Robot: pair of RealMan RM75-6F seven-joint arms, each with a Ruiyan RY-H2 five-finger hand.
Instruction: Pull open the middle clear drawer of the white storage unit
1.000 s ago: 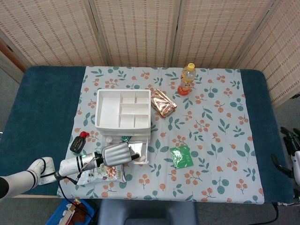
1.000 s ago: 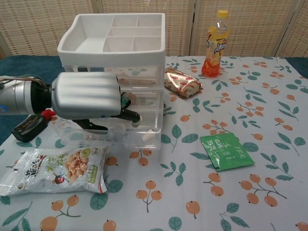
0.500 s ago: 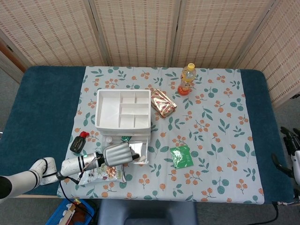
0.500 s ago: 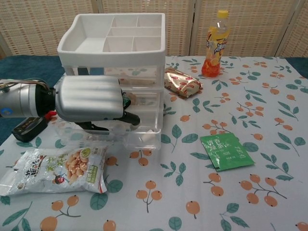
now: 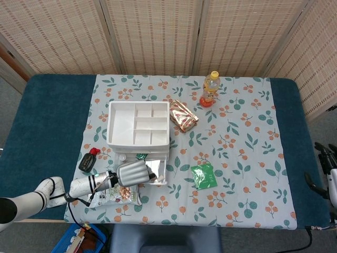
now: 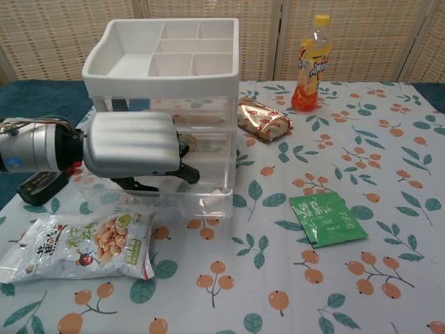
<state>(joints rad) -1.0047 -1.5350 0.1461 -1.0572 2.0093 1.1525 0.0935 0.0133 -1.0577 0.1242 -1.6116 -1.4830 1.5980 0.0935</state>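
Clear drawer [image 6: 191, 184] part-way out of white storage unit [image 6: 163, 59], under left hand [image 6: 135, 149] | fingers reaching inside open drawer | risk: light unit tipping, snack bag [image 6: 83, 243] just below blocking travel

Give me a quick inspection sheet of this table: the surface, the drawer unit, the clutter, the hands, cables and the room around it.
Surface: blue table under a white cloth with leaf and orange-berry print.
Job's things: white storage unit with clear drawers; one clear drawer stands pulled out toward the camera.
Clutter: orange drink bottle, shiny red-gold snack packet, green sachet, bag of nuts, black device with a red tip.
Hands: left hand is at the open drawer, its grip hidden; right hand at the table's edge, holding nothing.
Cables: loose wires at the left wrist, black cables below the table.
Surroundings: woven folding screens.
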